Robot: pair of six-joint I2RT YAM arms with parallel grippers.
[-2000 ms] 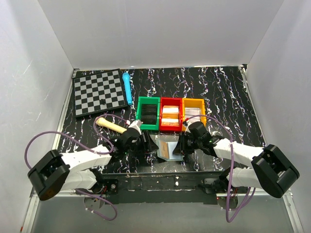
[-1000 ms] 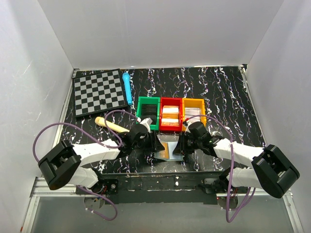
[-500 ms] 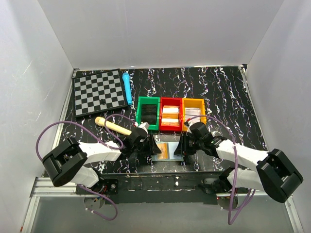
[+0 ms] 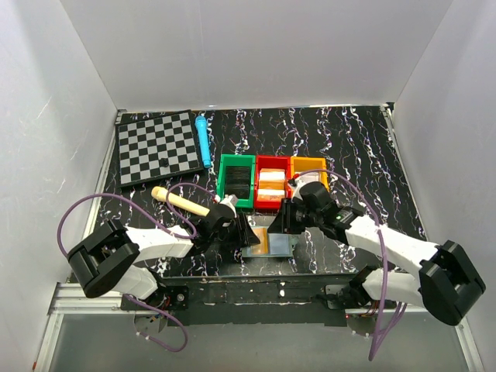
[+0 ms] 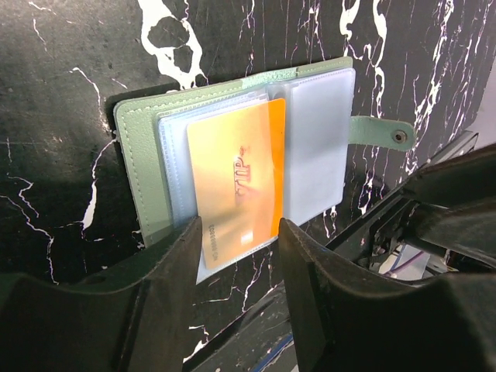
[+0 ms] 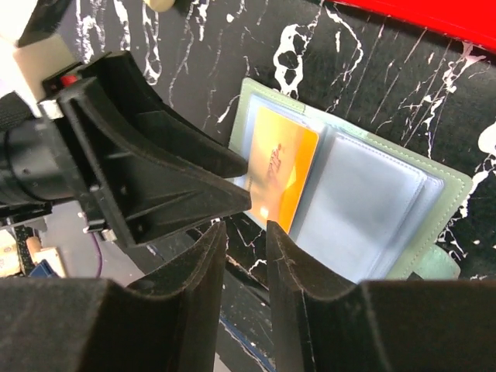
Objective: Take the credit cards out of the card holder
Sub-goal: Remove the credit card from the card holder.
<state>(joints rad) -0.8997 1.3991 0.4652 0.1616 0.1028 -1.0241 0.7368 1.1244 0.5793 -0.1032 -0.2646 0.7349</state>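
The card holder (image 4: 277,245) lies spread open and flat on the black marbled table near its front edge. Its grey-green cover, pale blue sleeves and side tab (image 5: 380,132) face up. An orange credit card (image 5: 236,182) sits in the left sleeve, its right edge sticking out by the fold. My left gripper (image 5: 240,232) hovers open over the card's lower end, one finger on each side, not clamping it. My right gripper (image 6: 244,229) is open by a narrow gap with nothing in it, just off the holder's (image 6: 372,209) left panel, facing the left gripper (image 6: 155,186).
Green (image 4: 236,180), red (image 4: 273,184) and orange (image 4: 308,177) bins stand in a row just behind the holder, with white cards in the red and orange ones. A wooden stick (image 4: 180,201), a chessboard (image 4: 157,147) and a blue pen (image 4: 203,139) lie at the back left.
The holder, earlier propped up between both grippers, now lies flat and open. The left gripper has narrowed and the right one widened a little. The right gripper has risen and shifted back toward the bins.
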